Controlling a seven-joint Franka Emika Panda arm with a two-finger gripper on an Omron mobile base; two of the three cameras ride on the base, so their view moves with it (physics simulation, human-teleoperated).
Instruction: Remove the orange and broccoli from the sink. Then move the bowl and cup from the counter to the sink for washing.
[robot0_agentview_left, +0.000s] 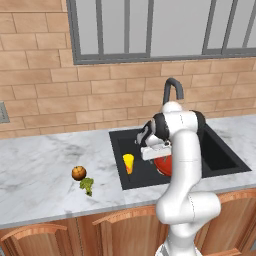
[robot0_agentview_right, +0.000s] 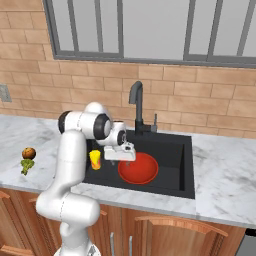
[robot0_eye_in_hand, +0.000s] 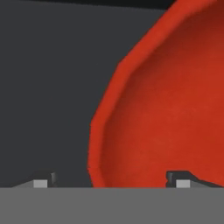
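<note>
You're seeing the gripper (robot0_eye_in_hand: 111, 181) w/ jaws standing wide apart, hanging empty over the glossy red round bowl's (robot0_eye_in_hand: 166, 109) rim inside the black rectangular sink (robot0_agentview_right: 170, 145).

No legible text or labels.

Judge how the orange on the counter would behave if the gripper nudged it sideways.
The orange looks round and sits on flat marble counter, so a nudge would probably roll it. The broccoli lies right beside it on the near side and might stop a roll that way. It appears smooth and rigid, so it could slip from a shallow pinch.
</note>
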